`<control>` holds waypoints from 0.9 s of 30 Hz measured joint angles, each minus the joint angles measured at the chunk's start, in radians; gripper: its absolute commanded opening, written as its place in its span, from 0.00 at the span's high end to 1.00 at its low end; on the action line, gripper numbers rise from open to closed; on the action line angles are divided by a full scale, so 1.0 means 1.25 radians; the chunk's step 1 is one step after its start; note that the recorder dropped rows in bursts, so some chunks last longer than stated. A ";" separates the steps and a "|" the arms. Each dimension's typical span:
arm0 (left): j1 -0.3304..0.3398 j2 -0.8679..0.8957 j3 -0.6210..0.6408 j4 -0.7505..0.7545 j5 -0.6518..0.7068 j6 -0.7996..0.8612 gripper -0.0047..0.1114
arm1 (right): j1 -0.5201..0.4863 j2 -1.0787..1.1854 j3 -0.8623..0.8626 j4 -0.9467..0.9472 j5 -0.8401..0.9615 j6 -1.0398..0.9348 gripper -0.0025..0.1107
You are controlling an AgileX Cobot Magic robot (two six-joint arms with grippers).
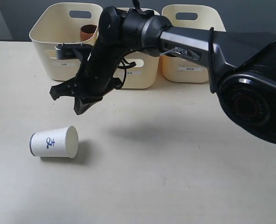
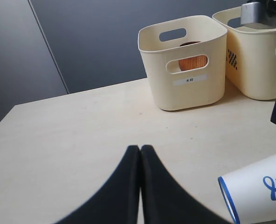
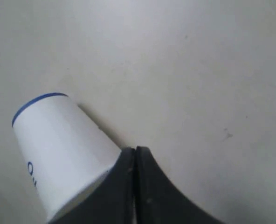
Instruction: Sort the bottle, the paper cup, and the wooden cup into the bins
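Paper cup (image 1: 54,142) is on its side on the table (image 1: 175,177), in front of the bins (image 1: 49,32). It's light, thin-walled, crushes easily and will roll, so I'd pinch the wall at the wide end gently. Right gripper (image 3: 135,152) hangs near it, jaws together, empty. Left gripper (image 2: 140,148) is the same. Wooden cup (image 1: 87,31) is in the left bin. No bottle in sight, maybe behind the arm.

- Bare counter (image 1: 184,182) spreads wide in front of and to the right of the paper cup (image 1: 54,143), which lies on its side.
- The right arm (image 1: 184,46) crosses in front of the middle bin (image 1: 145,77) and right-hand bin (image 1: 173,70), hiding the middle mouth.
- The left-hand bin (image 1: 44,42) stands open-topped, with the wooden cup (image 1: 87,31) inside.
- The closed right claw (image 3: 134,150) crowds the paper cup.
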 measured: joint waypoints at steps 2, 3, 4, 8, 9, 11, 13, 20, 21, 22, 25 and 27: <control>0.000 0.000 0.000 0.000 0.000 0.000 0.96 | 0.000 0.000 0.000 0.000 0.015 -0.003 0.98; 0.000 0.000 0.000 0.000 0.000 0.000 0.96 | 0.000 0.000 0.000 0.005 0.023 -0.005 0.98; 0.000 0.000 0.000 0.000 0.000 0.000 0.96 | 0.000 0.000 0.000 0.015 0.030 -0.010 0.95; 0.000 0.000 0.000 0.000 0.000 0.000 0.96 | 0.000 0.000 0.000 0.062 0.079 -0.021 0.75; 0.000 0.000 0.000 0.000 0.000 0.000 0.96 | 0.000 0.000 0.000 0.075 0.093 -0.025 0.68; 0.000 0.000 0.000 0.000 0.000 0.000 0.96 | 0.000 0.000 0.000 0.091 0.118 -0.027 0.61; 0.000 0.000 0.000 0.000 0.000 0.000 0.96 | 0.000 0.000 0.000 0.099 0.125 -0.030 0.59; 0.000 0.000 0.000 0.000 0.000 0.000 0.96 | 0.005 0.000 0.007 0.170 0.123 -0.030 0.62; 0.000 0.000 0.000 0.000 0.000 0.000 0.96 | 0.007 0.000 0.009 0.170 0.125 -0.030 0.62; 0.000 0.000 0.000 0.000 0.000 0.000 0.96 | 0.007 0.000 0.016 0.172 0.125 -0.030 0.62; 0.000 0.000 0.000 0.000 0.000 0.000 0.96 | 0.012 0.000 0.044 0.163 0.118 -0.031 0.62; 0.000 0.000 0.000 0.000 0.000 0.000 0.96 | 0.014 0.000 0.053 0.149 0.094 -0.033 0.62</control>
